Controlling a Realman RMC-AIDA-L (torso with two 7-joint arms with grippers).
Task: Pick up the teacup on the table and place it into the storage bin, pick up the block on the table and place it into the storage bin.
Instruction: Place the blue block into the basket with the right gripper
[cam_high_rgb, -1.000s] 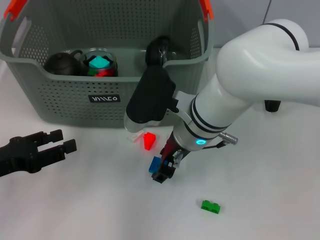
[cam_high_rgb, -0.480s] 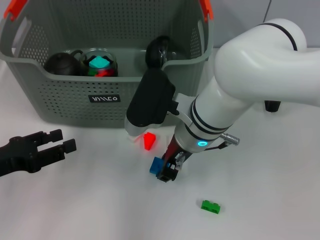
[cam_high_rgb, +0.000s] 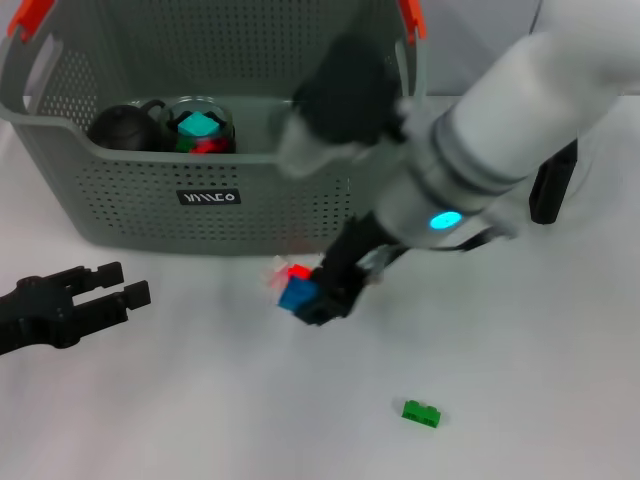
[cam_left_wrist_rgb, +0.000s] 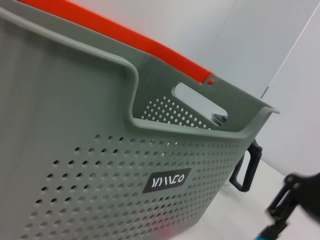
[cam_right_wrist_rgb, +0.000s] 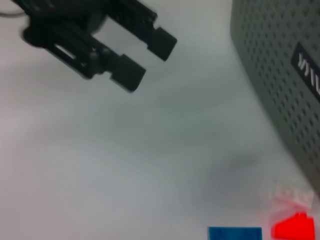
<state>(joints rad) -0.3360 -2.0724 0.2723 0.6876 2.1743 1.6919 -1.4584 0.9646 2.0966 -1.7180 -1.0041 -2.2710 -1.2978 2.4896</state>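
While lifted clear of the white table (cam_high_rgb: 200, 400), hangs in front of the large grey perforated plastic storage bin (cam_high_rgb: 130, 190), below rim height: the right gripper (cam_high_rgb: 318, 292) on its white arm, jaws closed narrowly on the small blue plastic block (cam_high_rgb: 296, 294). Inside the bin, near the front wall: a dark rounded teapot (cam_high_rgb: 122, 127), a round clear glass container (cam_high_rgb: 198, 124) with teal and red pieces inside, and another dark rounded item (cam_high_rgb: 318, 100), possibly the teacup, too blurred to confirm. Low at the table's left edge, parked: the black left gripper (cam_high_rgb: 95, 290), fingers spread apart and empty. On the table, just beside the held block: a small red wedge-shaped block (cam_right_wrist_rgb: 294, 227) and a pale translucent piece (cam_right_wrist_rgb: 295, 194). Well apart, nearer the robot: a small green studded brick (cam_high_rgb: 421, 412).

Likely step: carrying the block up and over the front wall. Risks: clipping the rim if raised too little, knocking the block loose; shallow pinch at one end, so possible slip during a fast swing; release too early, dropping it outside the bin.
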